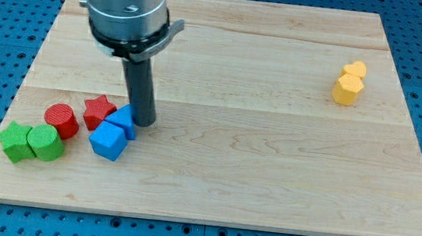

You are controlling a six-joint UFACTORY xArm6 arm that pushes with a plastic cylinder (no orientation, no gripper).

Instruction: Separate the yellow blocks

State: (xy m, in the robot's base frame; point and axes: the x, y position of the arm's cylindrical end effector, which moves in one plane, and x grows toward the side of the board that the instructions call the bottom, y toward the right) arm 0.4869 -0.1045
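My tip (143, 121) beside blue blocks (114, 133)

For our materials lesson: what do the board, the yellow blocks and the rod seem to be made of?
Board: pale wood, likely; grain lines and plank seams show, finish smooth and matt.
Yellow blocks: even, saturated colour, no grain visible; painted wood or plastic, cannot tell which.
Rod, ending in my tip beside the blue blocks: dark, matt; metal or plastic, unclear.

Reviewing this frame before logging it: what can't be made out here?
- Upper arm: cut off by the view's top.
- My tip: whether it touches the blue blocks.
- Rear yellow block: shape partly hidden by the front yellow block; touching or not unclear.
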